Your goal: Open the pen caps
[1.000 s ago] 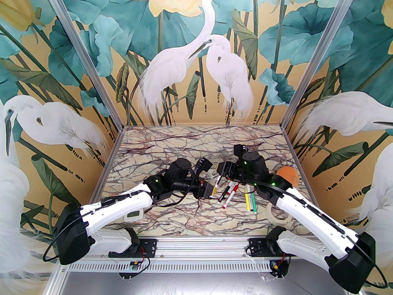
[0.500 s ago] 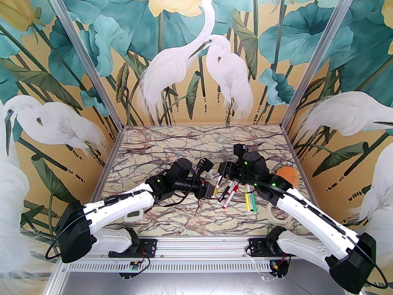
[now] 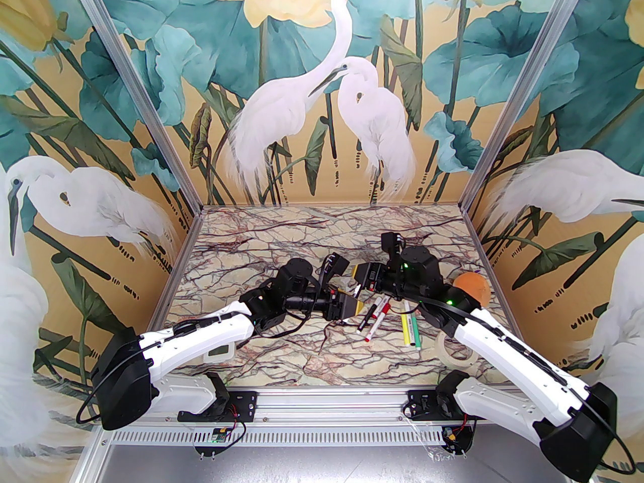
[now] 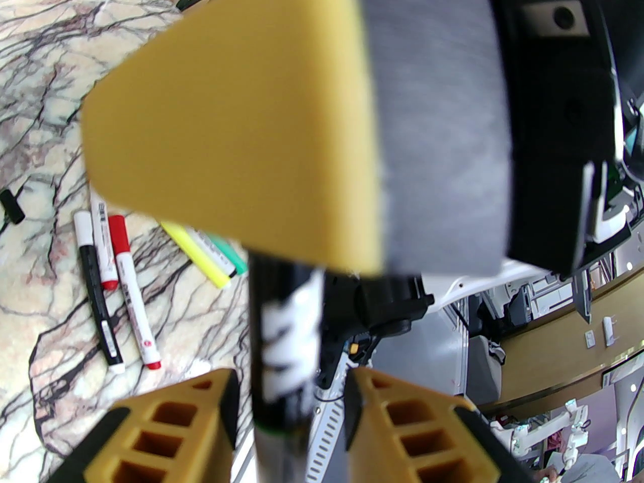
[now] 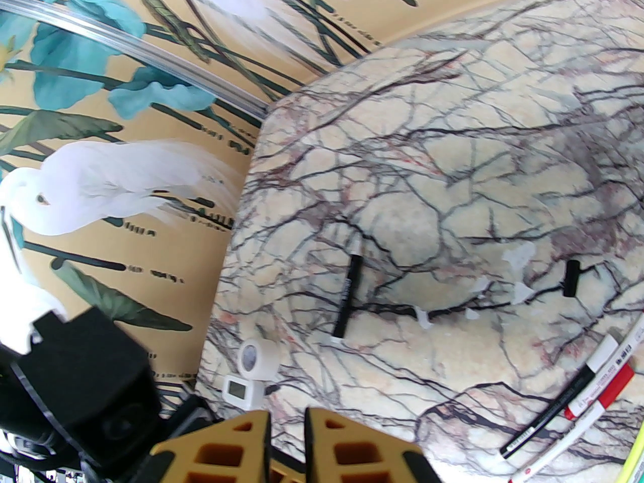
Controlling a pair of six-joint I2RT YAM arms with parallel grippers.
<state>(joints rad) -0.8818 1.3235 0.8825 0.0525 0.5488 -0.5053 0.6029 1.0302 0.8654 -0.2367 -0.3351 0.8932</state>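
A black pen (image 4: pixel 282 340) with white lettering stands between my two grippers above the marble table (image 3: pixel 282 249). My left gripper (image 4: pixel 289 395) is open around its lower part, with a gap at one pad. The pen's upper end is hidden behind a yellow finger (image 4: pixel 236 129) of my right gripper (image 3: pixel 359 275), which is shut on it. In the right wrist view, my right gripper (image 5: pixel 287 420) has its fingers nearly touching. One loose black cap (image 5: pixel 571 277) lies on the table, and it also sits at the left edge (image 4: pixel 11 207) of the left wrist view. Red pen caps (image 4: pixel 118 229) sit on markers lying nearby.
Several markers (image 3: pixel 375 317) lie right of the grippers, with yellow and green ones (image 3: pixel 410 327) beyond. Another black pen (image 5: pixel 347 295) lies alone farther left. A tape roll (image 3: pixel 453 352) and an orange ball (image 3: pixel 473 287) sit under the right arm. A small white device (image 3: pixel 219 354) lies near the left arm.
My left gripper has let its jaws come apart around the pen while my right gripper has shut. Both grippers have drawn closer together, hiding the pen in the top view.
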